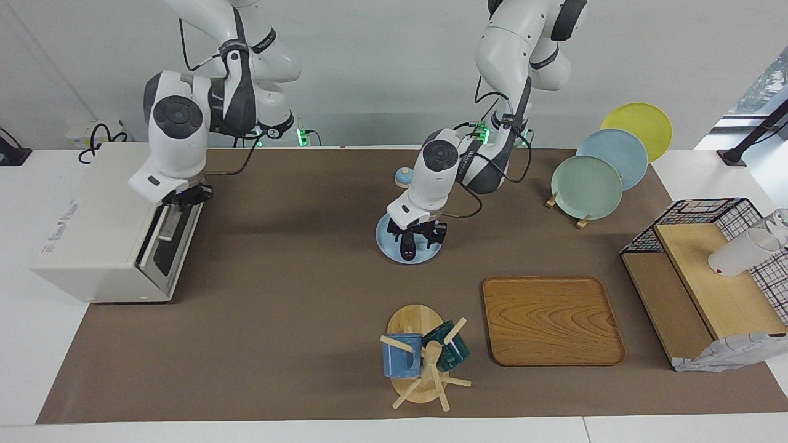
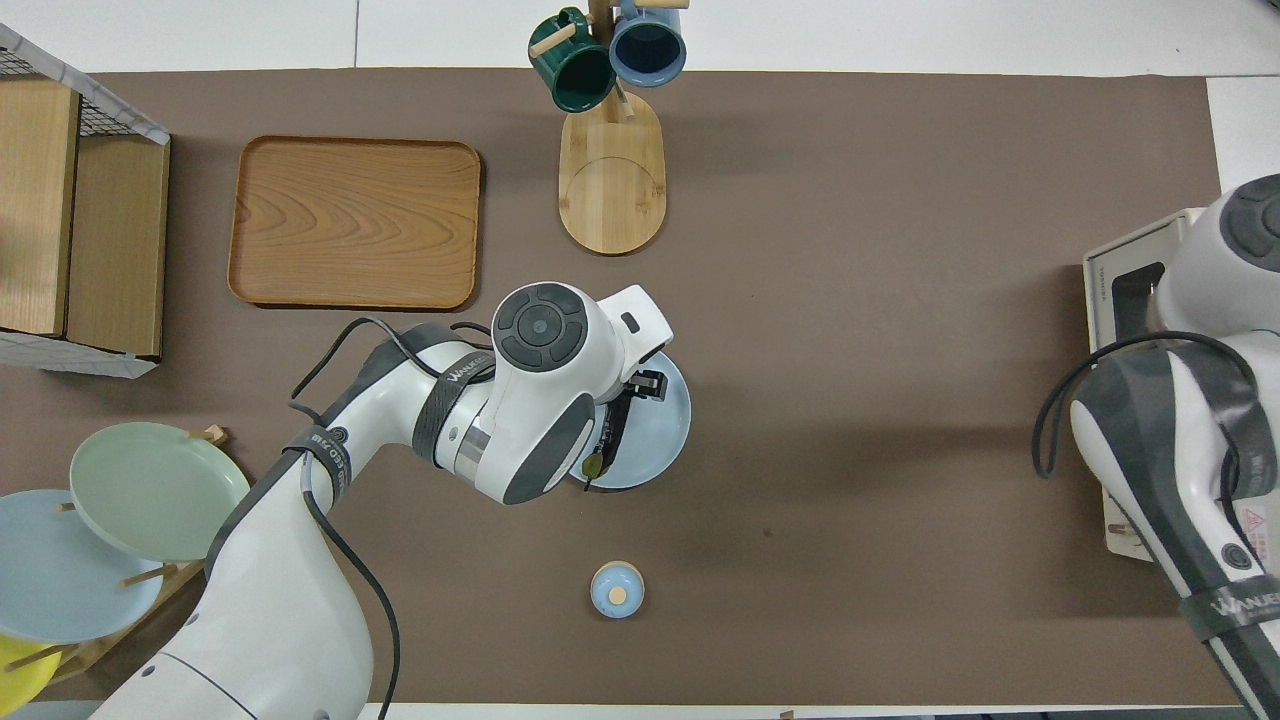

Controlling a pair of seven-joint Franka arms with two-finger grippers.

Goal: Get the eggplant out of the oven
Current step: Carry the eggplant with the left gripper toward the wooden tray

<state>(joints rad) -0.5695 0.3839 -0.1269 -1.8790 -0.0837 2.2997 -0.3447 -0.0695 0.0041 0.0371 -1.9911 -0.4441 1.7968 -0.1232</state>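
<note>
The eggplant (image 1: pixel 406 248) (image 2: pixel 612 430), dark and slender, lies on a light blue plate (image 1: pixel 385 239) (image 2: pixel 662 432) in the middle of the table. My left gripper (image 1: pixel 418 237) hangs low over that plate, open, one finger on either side of the eggplant. The cream-white oven (image 1: pixel 92 234) (image 2: pixel 1105 300) stands at the right arm's end of the table, its glass door (image 1: pixel 165 243) tipped up almost shut. My right gripper (image 1: pixel 183 195) is shut and rests against the door's top edge. In the overhead view the right arm covers its own gripper.
A small blue bell (image 1: pixel 403 177) sits nearer the robots than the plate. Farther out are a mug tree (image 1: pixel 422 357) and a wooden tray (image 1: pixel 551 320). A rack of plates (image 1: pixel 588 184) and a wire basket shelf (image 1: pixel 708 271) with a white cup (image 1: pixel 739 255) fill the left arm's end.
</note>
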